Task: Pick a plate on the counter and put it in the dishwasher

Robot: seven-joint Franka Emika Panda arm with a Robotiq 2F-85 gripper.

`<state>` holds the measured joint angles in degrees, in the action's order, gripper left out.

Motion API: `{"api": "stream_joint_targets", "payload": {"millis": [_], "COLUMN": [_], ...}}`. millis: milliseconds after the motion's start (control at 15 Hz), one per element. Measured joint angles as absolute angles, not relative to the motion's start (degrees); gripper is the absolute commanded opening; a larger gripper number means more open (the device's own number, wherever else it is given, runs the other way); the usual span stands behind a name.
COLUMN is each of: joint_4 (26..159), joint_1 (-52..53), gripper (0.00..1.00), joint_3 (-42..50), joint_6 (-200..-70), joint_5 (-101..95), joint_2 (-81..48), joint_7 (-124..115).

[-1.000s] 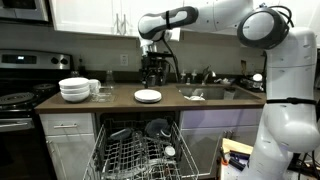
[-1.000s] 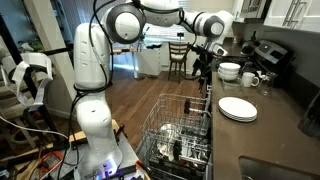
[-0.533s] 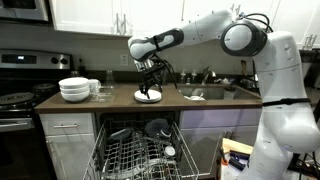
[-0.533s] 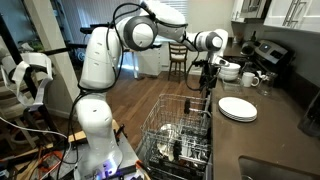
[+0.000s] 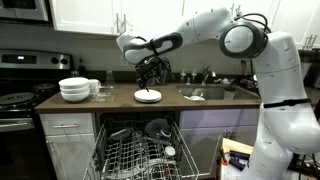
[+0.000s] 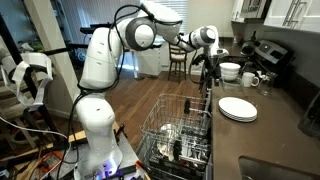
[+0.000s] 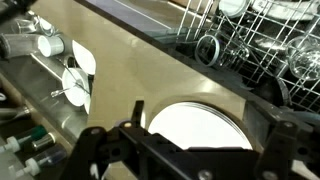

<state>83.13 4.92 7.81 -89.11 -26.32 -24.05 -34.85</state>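
Kitchen w/ a dark brown tabletop [image 5: 115,97] over pale cabinets; stove [image 5: 15,100] at one end, sink [image 5: 205,93] toward the other. Stack of white plates lies flat near the tabletop's front edge, btw the stack of bowls [image 5: 74,90] and the sink, right above the open dishwasher [image 5: 140,155]. Its door is down and the wire rack [image 6: 180,130] is pulled out, w/ some dishes in it already.

Arm's pincer [image 5: 150,80] hangs well above the plates, jaws spread as wide as they go, nothing in them. Wrist view shows the plates [image 7: 200,125] centred under the jaws, rack beyond the tabletop edge. Contact w/ the plates: none.

Progress: early. Approach is still under way. Grasp, lift, carry over the front edge and placing in the rack are all left. Flat plate w/ low rim, so getting a finger onto or under that rim is likely the tricky bit.
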Motion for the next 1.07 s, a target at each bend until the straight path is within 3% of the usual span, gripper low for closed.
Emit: {"api": "stream_joint_targets", "payload": {"millis": [1067], "joint_4": [82.8], "joint_1": [4.1], "gripper": [1.00], "joint_3": [7.9], "joint_6": [-92.6], "joint_5": [-29.1], "joint_2": [-27.5], "joint_7": [-32.9]}}
